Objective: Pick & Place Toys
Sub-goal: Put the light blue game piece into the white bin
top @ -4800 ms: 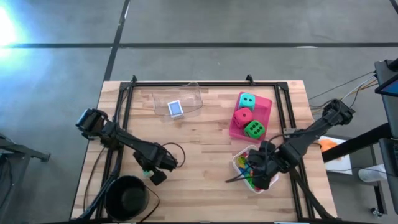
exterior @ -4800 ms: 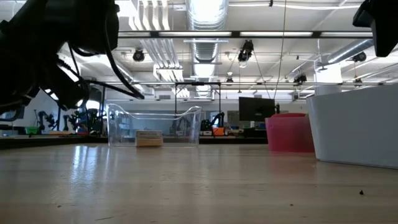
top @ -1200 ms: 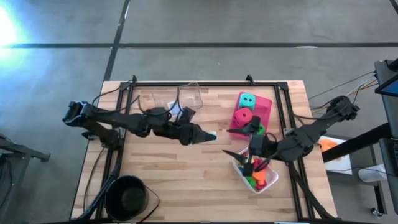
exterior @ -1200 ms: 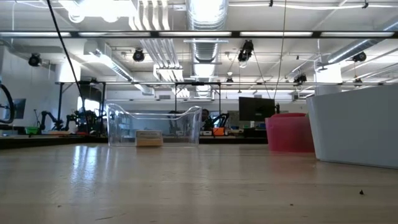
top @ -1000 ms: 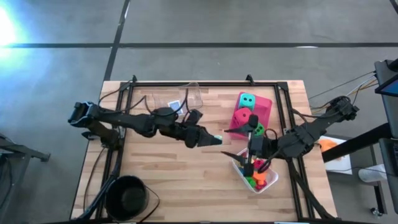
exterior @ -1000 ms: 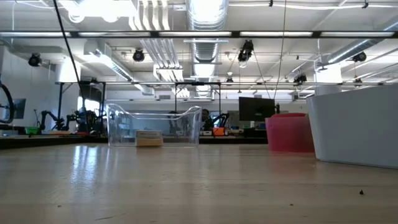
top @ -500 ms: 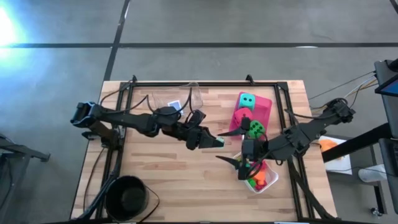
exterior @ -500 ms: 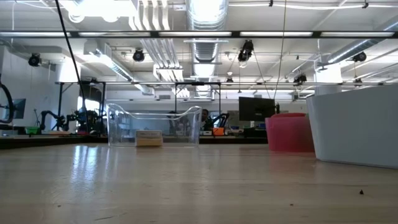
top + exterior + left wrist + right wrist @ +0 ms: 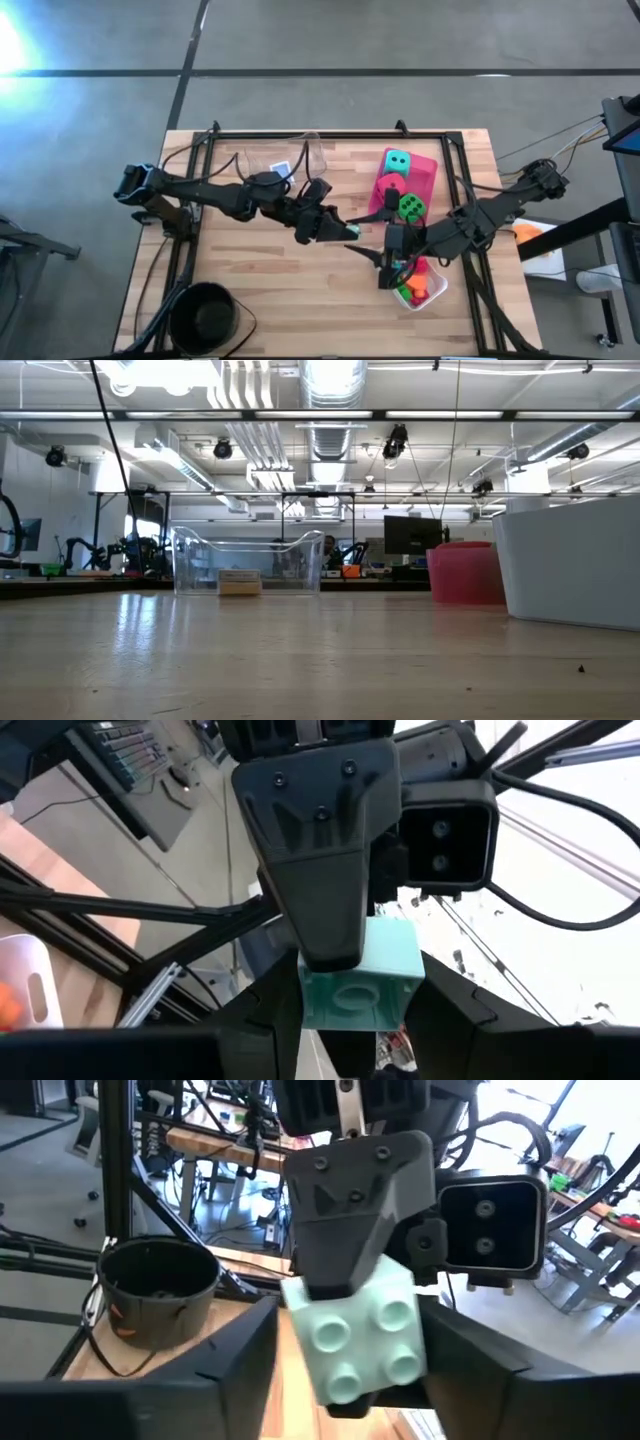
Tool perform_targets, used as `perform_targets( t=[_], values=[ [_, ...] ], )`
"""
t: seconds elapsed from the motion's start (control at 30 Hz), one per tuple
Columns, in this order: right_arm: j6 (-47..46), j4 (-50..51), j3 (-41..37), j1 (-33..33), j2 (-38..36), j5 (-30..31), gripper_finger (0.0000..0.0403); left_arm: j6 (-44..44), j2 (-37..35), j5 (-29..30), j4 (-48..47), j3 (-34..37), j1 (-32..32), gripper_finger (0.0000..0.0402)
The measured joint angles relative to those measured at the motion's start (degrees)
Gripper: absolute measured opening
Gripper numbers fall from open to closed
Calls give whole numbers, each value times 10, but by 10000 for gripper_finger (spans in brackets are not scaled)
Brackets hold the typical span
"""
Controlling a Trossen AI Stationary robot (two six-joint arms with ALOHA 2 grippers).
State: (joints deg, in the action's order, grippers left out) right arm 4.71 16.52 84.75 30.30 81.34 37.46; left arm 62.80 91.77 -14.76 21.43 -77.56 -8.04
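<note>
Since a moment ago, we see that the right pincer (image 9: 362, 248) has moved left from the white tray (image 9: 436, 290) toward the left pincer (image 9: 352, 231), and both now meet above the middle of the wooden table (image 9: 270, 270). The left pincer pinches a small teal plastic brick (image 9: 358, 986). The right pincer's two dark fingers (image 9: 250, 1342) stand on both sides of the same brick; we cannot tell if they already press it. The three dotted foam dice (image 9: 410, 207) lie in the pink tray (image 9: 428, 170) at the far right.
</note>
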Motion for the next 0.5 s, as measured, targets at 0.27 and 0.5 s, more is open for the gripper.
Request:
perform_targets(
  t=[0.27,0.5],
  values=[
    [27,4,2,0,-1,-1,140,7,0,-13,-3,0,0,133],
    [17,1,2,0,-1,0,138,1,0,-19,-4,0,-1,172]
  ],
)
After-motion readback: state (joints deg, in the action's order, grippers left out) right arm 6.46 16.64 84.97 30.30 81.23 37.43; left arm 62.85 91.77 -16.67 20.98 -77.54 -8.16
